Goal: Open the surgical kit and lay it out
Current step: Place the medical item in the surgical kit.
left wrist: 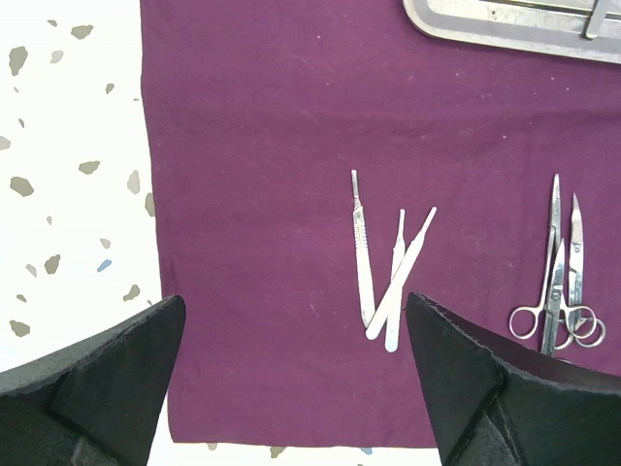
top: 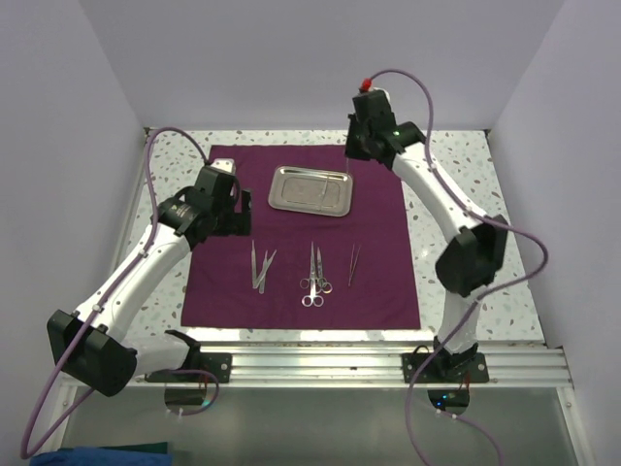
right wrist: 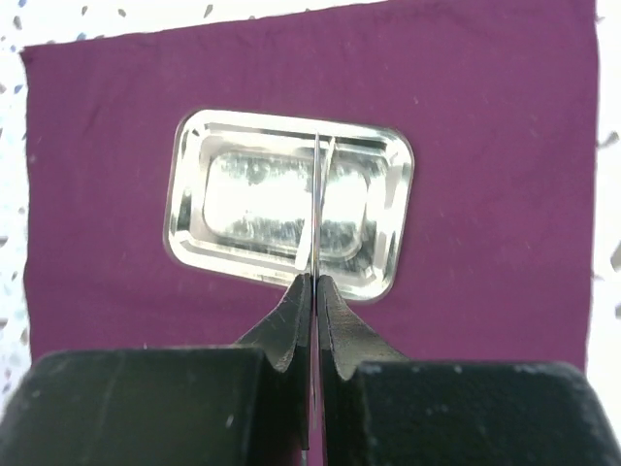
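**Right gripper pinches a slim instrument over the tray; left hangs open**

The maroon cloth lies spread flat on the speckled table. From the cloth's centre in the top view, the steel tray sits at 12 o'clock. The laid-out pieces run in a row toward 6 o'clock: three slim handles at 8, ring-handled scissors at 6, and one more thin piece at 4.

The right gripper is clamped on a thin steel instrument, tweezers to judge by its two narrow blades, held over the tray's right half. The left gripper is spread wide and holds nothing, above the cloth at 9 o'clock.

These tools are likely light, stiff and slick. Lying flat on soft cloth, they offer little edge, so a pinch across the mid-shank seems safest. The cloth may bunch if it is dragged.

No brand, label or writing can be read.
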Robot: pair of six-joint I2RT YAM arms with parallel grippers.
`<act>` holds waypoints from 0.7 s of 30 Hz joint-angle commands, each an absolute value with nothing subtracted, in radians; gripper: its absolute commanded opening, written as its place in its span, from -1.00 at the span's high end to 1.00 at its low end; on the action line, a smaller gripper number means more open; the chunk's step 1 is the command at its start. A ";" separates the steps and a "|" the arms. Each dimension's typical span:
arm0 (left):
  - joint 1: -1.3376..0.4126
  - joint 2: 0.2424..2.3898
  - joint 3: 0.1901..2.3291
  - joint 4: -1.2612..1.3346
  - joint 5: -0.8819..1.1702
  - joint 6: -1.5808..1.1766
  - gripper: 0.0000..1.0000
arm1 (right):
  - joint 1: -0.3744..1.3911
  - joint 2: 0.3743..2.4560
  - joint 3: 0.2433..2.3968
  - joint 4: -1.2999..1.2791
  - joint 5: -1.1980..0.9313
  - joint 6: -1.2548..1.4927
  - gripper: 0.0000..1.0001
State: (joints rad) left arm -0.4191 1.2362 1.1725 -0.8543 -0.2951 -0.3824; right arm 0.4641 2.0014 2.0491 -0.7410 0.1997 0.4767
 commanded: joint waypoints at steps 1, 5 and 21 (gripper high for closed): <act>-0.410 1.209 1.200 -0.836 -0.276 -0.397 -0.99 | 0.463 1.838 1.815 -0.677 0.187 0.509 1.00; -0.410 1.210 1.200 -0.833 -0.272 -0.403 -0.99 | 0.472 1.663 1.422 -0.612 0.149 0.592 1.00; -0.387 1.267 1.201 -0.824 -0.225 -0.500 -0.99 | 0.534 1.534 0.904 -0.385 0.109 0.733 1.00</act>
